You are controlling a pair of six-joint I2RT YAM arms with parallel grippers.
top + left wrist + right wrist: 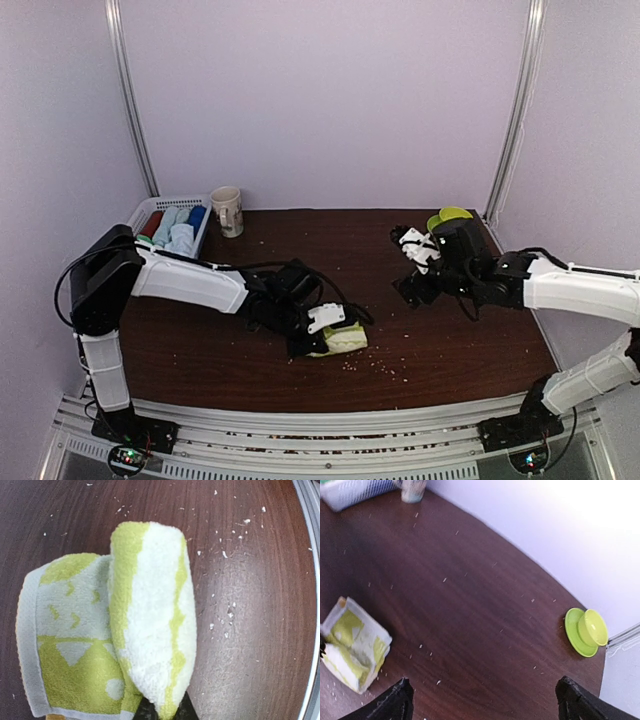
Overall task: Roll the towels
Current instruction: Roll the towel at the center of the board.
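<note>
Crumb-speckled brown table (450, 340) bears the partly rolled yellow-green towel (150, 620) well nearer than the basket (140, 212), the left gripper (322, 334) pinching its rolled end, likely to stop it unwinding, while the right gripper (486, 702), far right of the basket, hangs spread and empty.

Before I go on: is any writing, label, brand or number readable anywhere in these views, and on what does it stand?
No text can be read in any view.
On the mug: a faint print, too small and blurred to read.
On the yellow-green towel: only pale shapes such as triangles and dots, no letters.
On the basket: no label shows.
</note>
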